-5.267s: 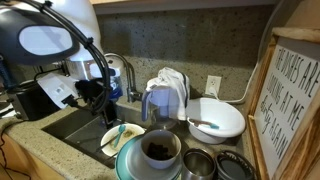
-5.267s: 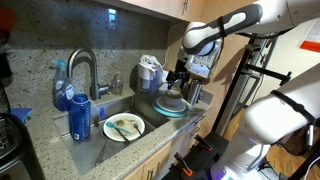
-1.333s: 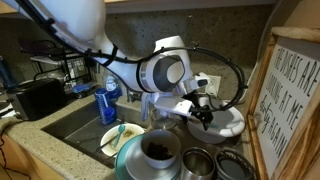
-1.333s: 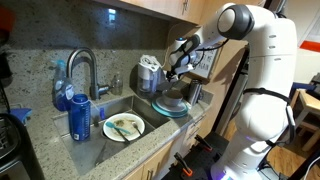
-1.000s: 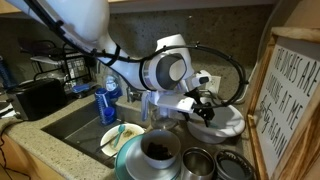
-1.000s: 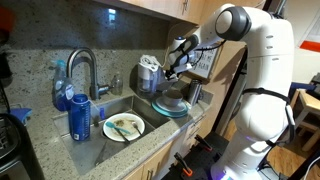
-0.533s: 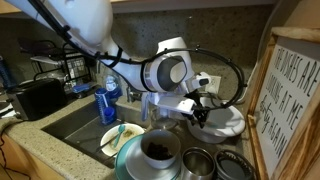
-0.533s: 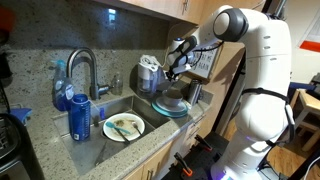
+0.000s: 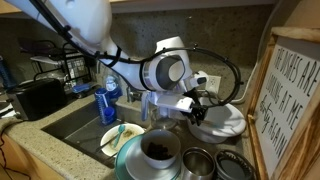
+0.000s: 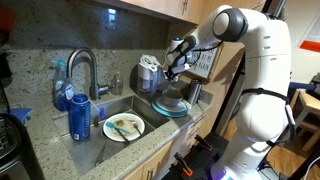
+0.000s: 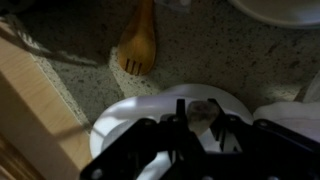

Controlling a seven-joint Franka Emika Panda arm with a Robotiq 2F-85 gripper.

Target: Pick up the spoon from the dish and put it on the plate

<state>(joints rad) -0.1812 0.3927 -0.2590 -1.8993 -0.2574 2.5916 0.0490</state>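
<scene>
Dish [image 9: 230, 122] just beneath the claw [image 9: 200, 111]

a speckled grey-brown granite backsplash [image 9: 130, 35] fills the upper part of both exterior views, with a pale wood cabinet underside [image 10: 155, 8] along the top edge. the same stone forms the countertop [image 9: 25, 150], which wraps a sunken sink [image 9: 70, 125] at lower left. in an exterior view a curved metal faucet [image 10: 85, 68] rises at centre left. a wood-framed lettered sign [image 9: 295, 100] fills the right edge. the light is dim and warm.
</scene>
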